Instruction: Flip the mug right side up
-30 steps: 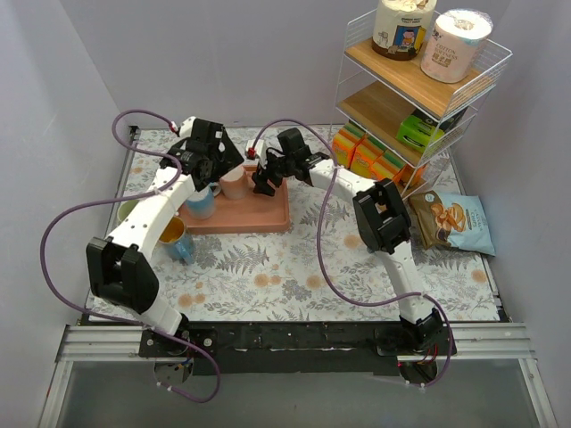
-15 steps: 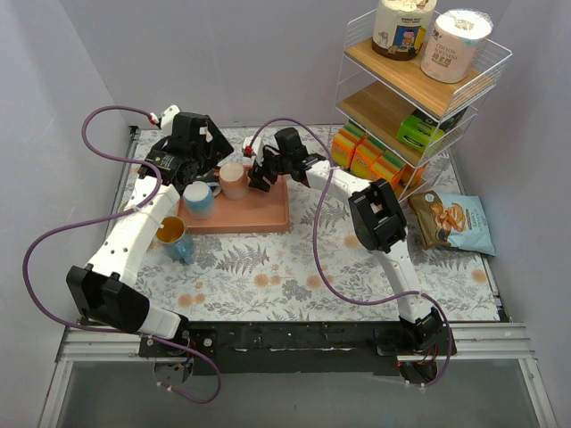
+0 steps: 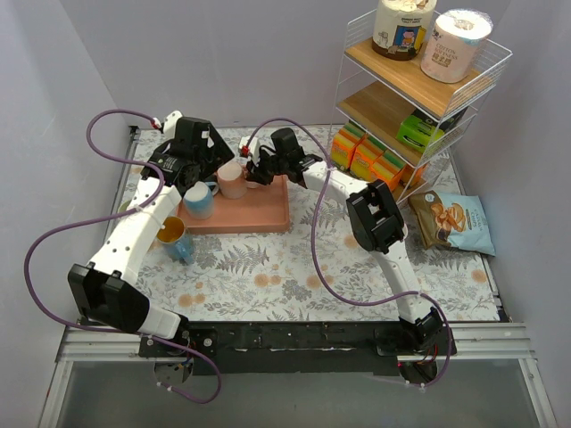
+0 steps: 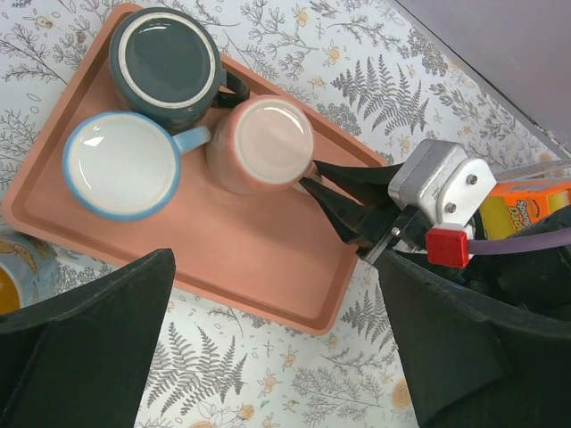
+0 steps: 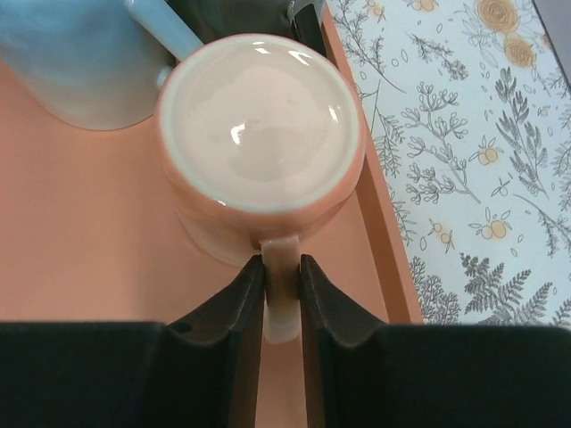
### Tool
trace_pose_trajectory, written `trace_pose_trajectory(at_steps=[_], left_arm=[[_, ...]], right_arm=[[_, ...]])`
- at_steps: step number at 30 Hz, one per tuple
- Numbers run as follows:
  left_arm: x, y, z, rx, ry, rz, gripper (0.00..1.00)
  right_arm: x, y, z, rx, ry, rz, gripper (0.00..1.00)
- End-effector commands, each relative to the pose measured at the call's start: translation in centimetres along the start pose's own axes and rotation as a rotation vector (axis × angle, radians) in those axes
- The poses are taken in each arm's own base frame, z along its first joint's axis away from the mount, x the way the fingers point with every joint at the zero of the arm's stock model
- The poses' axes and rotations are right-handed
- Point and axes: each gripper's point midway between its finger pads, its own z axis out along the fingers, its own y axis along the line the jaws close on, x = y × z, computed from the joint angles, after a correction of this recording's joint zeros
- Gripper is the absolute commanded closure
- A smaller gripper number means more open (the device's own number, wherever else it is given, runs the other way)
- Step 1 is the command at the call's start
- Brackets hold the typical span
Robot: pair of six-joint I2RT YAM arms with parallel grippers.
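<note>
A pink mug (image 5: pixel 259 125) stands upside down, base up, on the salmon tray (image 5: pixel 80 267). Its handle (image 5: pixel 282 303) points toward my right gripper (image 5: pixel 281 272), which is shut on it, one finger on each side. In the top view the pink mug (image 3: pixel 233 178) sits at the tray's back edge with the right gripper (image 3: pixel 252 171) just to its right. My left gripper (image 4: pixel 277 357) hovers above the tray (image 4: pixel 268 259), open wide and holding nothing. From there I look down on the pink mug (image 4: pixel 263 143).
A light blue mug (image 4: pixel 120 165) and a dark mug (image 4: pixel 169 58) also stand base up on the tray, close to the pink one. A blue mug (image 3: pixel 174 236) stands on the cloth left of the tray. A wire shelf (image 3: pixel 419 89) and a snack bag (image 3: pixel 455 223) are at the right.
My right gripper has slid onto the pink mug's handle and shut on it. The left arm has risen a little, still over the mugs.
</note>
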Motion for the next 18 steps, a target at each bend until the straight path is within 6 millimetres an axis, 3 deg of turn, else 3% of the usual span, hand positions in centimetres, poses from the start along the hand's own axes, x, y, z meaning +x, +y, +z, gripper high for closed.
trace_pose_trajectory(at_steps=[1,3,11,13,14,15,17,18], left_arm=[[-0.4,0.4,-0.9,0.01,-0.016,-0.002,0.02],[-0.4,0.5,-1.0,0.011,-0.018,-0.004,0.02],[0.1,0.7,-1.0,0.022,-0.012,-0.012,0.02],[0.2,0.6,-0.9,0.024,-0.01,-0.016,0.02],[0.2,0.6,-1.0,0.028,-0.01,-0.019,0.02],[0.4,0.7,-0.9,0.025,-0.007,-0.019,0.02],[0.5,0.7,-0.9,0.032,-0.006,-0.024,0.02],[0.7,0.8,-0.8,0.028,-0.002,-0.023,0.02]], right_arm=[[-0.8,-0.2,-0.3,0.023,0.009,-0.018,0.82],[-0.5,0.0,-1.0,0.042,0.028,-0.023,0.98],[-0.5,0.9,-3.4,0.087,0.05,-0.046,0.99],[-1.2,1.0,-4.5,0.102,0.051,-0.059,0.99],[-0.3,1.5,-4.8,0.098,0.072,-0.05,0.99],[-1.3,1.6,-5.6,0.108,0.063,-0.063,0.99],[-0.3,2.5,-6.4,0.103,0.092,-0.052,0.99],[-1.0,2.7,-6.9,0.11,0.089,-0.053,0.99]])
